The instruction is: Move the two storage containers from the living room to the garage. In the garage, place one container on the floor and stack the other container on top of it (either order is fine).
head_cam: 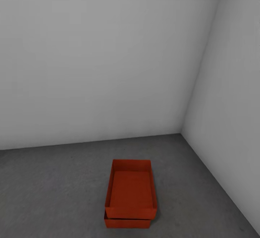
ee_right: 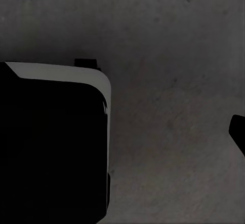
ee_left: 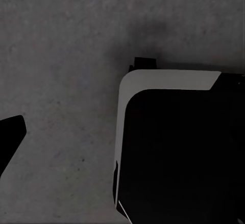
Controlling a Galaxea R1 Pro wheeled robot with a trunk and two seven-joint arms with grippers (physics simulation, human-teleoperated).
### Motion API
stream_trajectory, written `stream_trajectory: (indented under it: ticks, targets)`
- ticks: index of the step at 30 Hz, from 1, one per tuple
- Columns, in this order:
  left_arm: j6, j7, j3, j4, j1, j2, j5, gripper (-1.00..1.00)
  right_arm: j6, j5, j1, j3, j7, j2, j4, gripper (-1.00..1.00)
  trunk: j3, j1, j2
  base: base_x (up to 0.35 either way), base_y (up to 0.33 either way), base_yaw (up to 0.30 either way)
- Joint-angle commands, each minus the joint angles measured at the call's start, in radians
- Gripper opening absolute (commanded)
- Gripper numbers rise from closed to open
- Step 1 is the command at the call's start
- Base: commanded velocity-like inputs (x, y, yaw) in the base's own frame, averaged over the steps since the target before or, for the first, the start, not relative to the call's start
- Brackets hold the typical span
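Observation:
Two orange-red storage containers stand stacked on the dark grey concrete floor (head_cam: 54, 187) of the garage, near the corner of two white walls. The upper container (head_cam: 130, 191) sits open and empty, nested slightly askew on the lower container (head_cam: 126, 224), of which just the near wall shows. In the left wrist view a dark fingertip (ee_left: 11, 132) of my left gripper hangs over bare concrete. A dark fingertip (ee_right: 239, 132) of my right gripper shows the same way in the right wrist view. Neither gripper holds anything.
White walls meet in a corner (head_cam: 181, 131) behind and to the right of the stack. My own base, black with a white rim (ee_left: 168, 81) (ee_right: 56, 73), sits below both wrists. Grey concrete spreads to the left of the containers.

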Motion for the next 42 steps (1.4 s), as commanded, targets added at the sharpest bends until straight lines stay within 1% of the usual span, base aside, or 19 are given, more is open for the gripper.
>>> stream_trajectory:
  ticks: [1,8,24,29,42]
  targets:
    - [-0.001,0.001,-0.005,0.0,-0.001,0.0,0.01,1.0,-0.005,-0.009,-0.001,0.008,-0.001,0.001,0.003,1.0,0.001,0.0,-0.001,0.0,0.0,0.0]
    - [-0.001,0.001,-0.005,0.0,-0.001,0.0,0.011,1.0,-0.006,-0.009,-0.001,0.008,-0.001,0.001,0.003,1.0,0.005,0.0,-0.001,0.0,0.0,0.0]
    - [-0.001,0.001,-0.005,0.0,-0.001,0.0,0.01,1.0,-0.004,-0.009,-0.002,0.009,-0.002,0.0,0.002,1.0,0.005,0.0,-0.001,0.0,0.0,0.0]
    - [-0.001,0.001,-0.005,0.0,-0.001,0.0,0.01,1.0,-0.002,-0.009,-0.001,0.01,-0.002,0.003,0.002,1.0,0.005,0.0,-0.001,0.0,0.0,0.0]
    - [-0.001,0.001,-0.005,0.0,-0.001,0.0,0.01,1.0,0.007,-0.012,-0.002,0.009,-0.003,0.0,0.003,1.0,0.005,0.0,-0.001,0.0,0.0,0.0]
